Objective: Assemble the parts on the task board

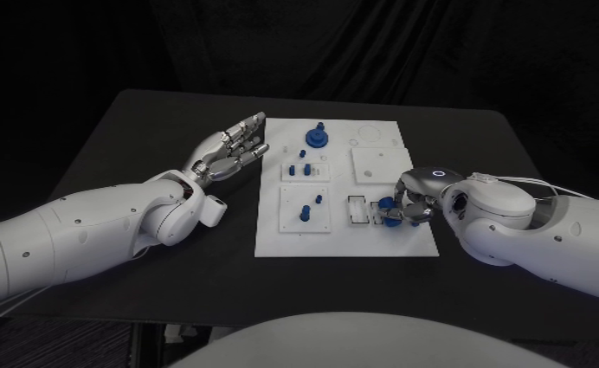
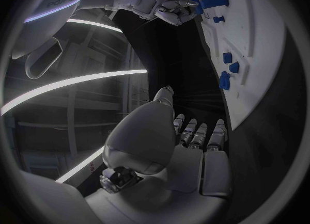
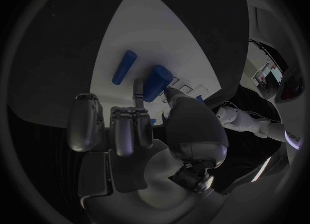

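While the left hand (image 1: pixel 232 153) rests with fingers spread and empty beside the white board (image 1: pixel 347 238), the right hand (image 1: pixel 413 197) pinches a blue part (image 1: pixel 390 211) at the board's near right corner.

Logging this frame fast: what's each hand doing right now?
Left hand: open, holds nothing, beside the white task board.
Right hand: pinches a small blue cylindrical part at the board's near right corner.

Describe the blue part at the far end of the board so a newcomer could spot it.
Start at the white task board mid-table. At its far edge stands the round blue part, the widest blue piece there, well clear of both hands.
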Controlling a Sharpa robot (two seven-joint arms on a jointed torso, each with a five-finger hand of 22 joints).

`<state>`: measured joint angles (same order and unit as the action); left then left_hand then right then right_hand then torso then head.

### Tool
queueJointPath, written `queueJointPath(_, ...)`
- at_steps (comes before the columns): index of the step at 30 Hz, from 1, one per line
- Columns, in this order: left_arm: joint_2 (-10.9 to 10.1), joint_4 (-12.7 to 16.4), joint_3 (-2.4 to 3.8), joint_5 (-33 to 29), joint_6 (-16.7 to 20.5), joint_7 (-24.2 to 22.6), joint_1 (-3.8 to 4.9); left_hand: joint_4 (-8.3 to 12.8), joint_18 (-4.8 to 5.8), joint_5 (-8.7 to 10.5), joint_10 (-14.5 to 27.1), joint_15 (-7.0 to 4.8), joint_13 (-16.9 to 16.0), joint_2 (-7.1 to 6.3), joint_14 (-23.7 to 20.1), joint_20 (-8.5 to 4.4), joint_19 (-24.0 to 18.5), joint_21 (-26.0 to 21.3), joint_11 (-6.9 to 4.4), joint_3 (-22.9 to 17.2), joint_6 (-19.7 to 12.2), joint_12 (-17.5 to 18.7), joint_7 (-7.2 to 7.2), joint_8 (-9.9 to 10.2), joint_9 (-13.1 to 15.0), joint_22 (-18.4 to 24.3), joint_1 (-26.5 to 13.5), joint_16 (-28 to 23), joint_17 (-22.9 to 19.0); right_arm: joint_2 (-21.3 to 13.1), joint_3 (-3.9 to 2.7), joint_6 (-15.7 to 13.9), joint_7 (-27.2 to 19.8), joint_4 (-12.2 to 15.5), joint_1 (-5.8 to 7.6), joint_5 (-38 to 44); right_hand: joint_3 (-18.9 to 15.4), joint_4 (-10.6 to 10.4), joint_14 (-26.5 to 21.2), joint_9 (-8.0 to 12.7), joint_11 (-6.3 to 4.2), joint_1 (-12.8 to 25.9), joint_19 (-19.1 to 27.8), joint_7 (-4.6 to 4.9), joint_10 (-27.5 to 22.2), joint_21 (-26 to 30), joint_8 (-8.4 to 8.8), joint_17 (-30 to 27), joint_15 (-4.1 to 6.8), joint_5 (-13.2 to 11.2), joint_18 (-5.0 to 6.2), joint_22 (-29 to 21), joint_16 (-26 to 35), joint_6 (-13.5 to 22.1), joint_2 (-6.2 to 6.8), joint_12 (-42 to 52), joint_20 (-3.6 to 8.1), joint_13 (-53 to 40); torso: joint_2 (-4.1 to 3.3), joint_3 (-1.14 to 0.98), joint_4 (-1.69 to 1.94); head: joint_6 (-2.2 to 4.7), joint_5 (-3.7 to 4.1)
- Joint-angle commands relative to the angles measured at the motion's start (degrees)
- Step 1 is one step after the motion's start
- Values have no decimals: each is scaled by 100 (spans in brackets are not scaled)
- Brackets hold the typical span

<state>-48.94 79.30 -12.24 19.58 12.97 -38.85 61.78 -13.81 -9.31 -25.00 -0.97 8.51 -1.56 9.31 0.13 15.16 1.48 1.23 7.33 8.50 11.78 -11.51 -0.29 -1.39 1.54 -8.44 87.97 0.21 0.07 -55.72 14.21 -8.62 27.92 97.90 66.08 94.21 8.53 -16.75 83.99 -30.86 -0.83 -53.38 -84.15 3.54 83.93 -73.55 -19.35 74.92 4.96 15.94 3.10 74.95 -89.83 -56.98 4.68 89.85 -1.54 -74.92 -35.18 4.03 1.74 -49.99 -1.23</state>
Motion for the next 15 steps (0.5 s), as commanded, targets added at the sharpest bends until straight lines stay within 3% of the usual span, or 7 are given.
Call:
queueJointPath(1, 12, -1, 5, -9, -85, -465, -14, 33, -97, -42, 13, 41, -5, 21, -13, 37, -4, -6, 56, -12, -2, -24, 40, -20, 5, 5, 30, -21, -7, 19, -2, 82, 141, -24, -21, 41, 9, 27, 601, -10, 30, -45, -78, -11, 607, 36, 19, 1508, -36, -7, 35, 1047, -17, 7, 22, 15, -12, -1508, -2, 1, 8, -1, 14)
queueJointPath(8, 17, -6, 5, -9, -95, -456, -22, 56, -97, -86, 11, 48, -6, 31, -13, 42, -3, -6, 83, -30, -4, -30, 47, -20, 5, 8, 42, -21, -7, 35, -2, 158, 154, -30, -28, 41, 137, 192, 601, -72, 19, -485, -63, -23, 607, 72, 65, 1508, -31, -17, 44, 1036, -17, -27, 38, 15, -14, -1508, -2, -4, 9, -1, 11)
queueJointPath(9, 18, -8, 5, -9, -98, -454, -24, 56, -97, -86, 11, 48, -6, 31, -13, 42, -3, -6, 83, -30, -4, -30, 47, -20, 5, 8, 42, -21, -7, 35, -2, 178, 167, -28, -29, 41, 205, 353, 601, -96, 13, -723, -58, -28, 607, 85, 78, 1508, -27, -20, 47, 1033, -17, -39, 37, 15, -10, -1508, -5, -5, 7, -1, 10)
queueJointPath(15, 18, -10, 5, -9, -105, -450, -30, 73, -97, -127, 10, 51, -7, 35, -13, 45, -2, -5, 94, -42, -4, -40, 51, -21, 5, 9, 48, -21, -7, 22, -2, 118, 191, -16, -30, -106, 429, 801, 601, -152, -20, -1277, -54, -64, 607, 99, 112, 1508, -9, -19, 49, 1030, -17, -65, -74, 15, 3, -1508, -7, -2, 1, -1, -3)
